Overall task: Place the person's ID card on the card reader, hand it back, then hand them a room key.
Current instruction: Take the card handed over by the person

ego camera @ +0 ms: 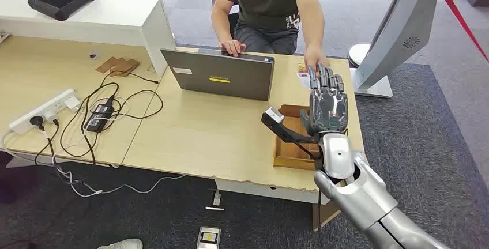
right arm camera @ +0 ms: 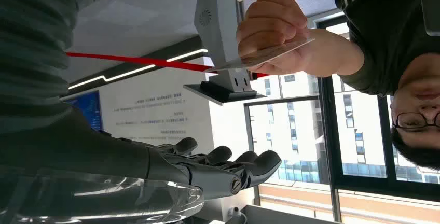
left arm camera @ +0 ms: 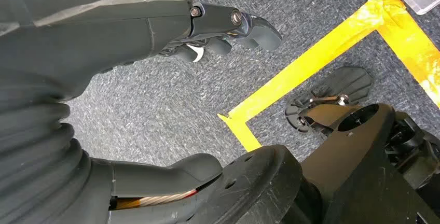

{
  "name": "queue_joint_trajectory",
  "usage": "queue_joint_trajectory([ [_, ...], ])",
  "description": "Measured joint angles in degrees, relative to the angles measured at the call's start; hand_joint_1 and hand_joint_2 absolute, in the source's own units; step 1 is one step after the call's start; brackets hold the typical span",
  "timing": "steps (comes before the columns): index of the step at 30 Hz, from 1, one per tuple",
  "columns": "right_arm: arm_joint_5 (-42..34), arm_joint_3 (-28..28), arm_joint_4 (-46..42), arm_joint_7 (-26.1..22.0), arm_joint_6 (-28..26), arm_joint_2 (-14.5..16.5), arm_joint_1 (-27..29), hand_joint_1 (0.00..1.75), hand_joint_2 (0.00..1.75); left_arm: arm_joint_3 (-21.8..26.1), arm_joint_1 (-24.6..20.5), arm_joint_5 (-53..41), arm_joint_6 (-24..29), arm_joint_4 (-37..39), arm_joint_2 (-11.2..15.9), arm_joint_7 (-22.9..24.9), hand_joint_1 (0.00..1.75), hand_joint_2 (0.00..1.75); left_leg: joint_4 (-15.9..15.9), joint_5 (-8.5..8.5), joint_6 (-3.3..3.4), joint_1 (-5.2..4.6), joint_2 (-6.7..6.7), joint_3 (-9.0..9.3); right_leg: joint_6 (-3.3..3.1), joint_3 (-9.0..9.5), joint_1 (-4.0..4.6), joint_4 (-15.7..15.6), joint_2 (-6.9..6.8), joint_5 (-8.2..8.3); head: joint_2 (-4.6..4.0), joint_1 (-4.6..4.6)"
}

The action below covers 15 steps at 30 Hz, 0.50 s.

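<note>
While I watch from the head view, my right hand (ego camera: 328,106) is raised above the right end of the wooden desk (ego camera: 202,136), its fingers (ego camera: 323,77) straight, spread and holding nothing. It reaches toward a seated person (ego camera: 265,7) in a dark green shirt on the far side of the desk. That person's hand (ego camera: 316,60) rests at the desk's far right edge, just beyond my fingertips; from this angle I cannot tell what it holds. In the right wrist view, the same person's hand (right arm camera: 275,32) pinches a thin, pale ID card (right arm camera: 264,55) between thumb and fingers, held edge-on, apart from my outstretched fingers (right arm camera: 228,164). Nothing touches my palm.

Below my right hand sits a shallow wooden tray (ego camera: 293,139) near the desk's right front corner. A small black and white device (ego camera: 275,117) shows just beside the tray's left edge; I cannot tell whether it rests on the desk or belongs to my arm. A grey laptop (ego camera: 222,75) stands open in the middle of the desk, its back toward me, with the person's other hand (ego camera: 233,46) on its top edge. A white power strip (ego camera: 43,110) and tangled black cables (ego camera: 101,113) lie on the left part of the desk.

My left hand (left arm camera: 207,32) hangs over grey carpet marked with yellow tape (left arm camera: 311,63), its fingers loosely curled and holding nothing.
</note>
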Motion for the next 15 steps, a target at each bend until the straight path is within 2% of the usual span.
queue_joint_trajectory([
  [12, 0.37, 0.21, 0.5, 0.31, -0.16, 0.21, -0.09, 0.0, 1.75, 0.0, -0.09, -0.06, 0.03, 0.0, 0.0, -0.01, 0.0, 1.75, 0.0, 0.0, 0.0, 0.0, 0.0, 0.0, 0.0, 0.0, 0.0, 0.0, 0.0, 0.0, 0.0, 0.0],
  [15, 0.81, 0.42, 1.58, 0.79, 0.22, 0.4, -0.38, 1.18, 1.75, -0.02, -0.19, -0.12, 0.09, 0.03, 0.0, -0.02, 0.0, 1.75, 0.0, 0.0, 0.0, 0.0, 0.0, 0.0, 0.0, -0.01, 0.0, 0.0, 0.0, 0.0, 0.0, 0.01],
])
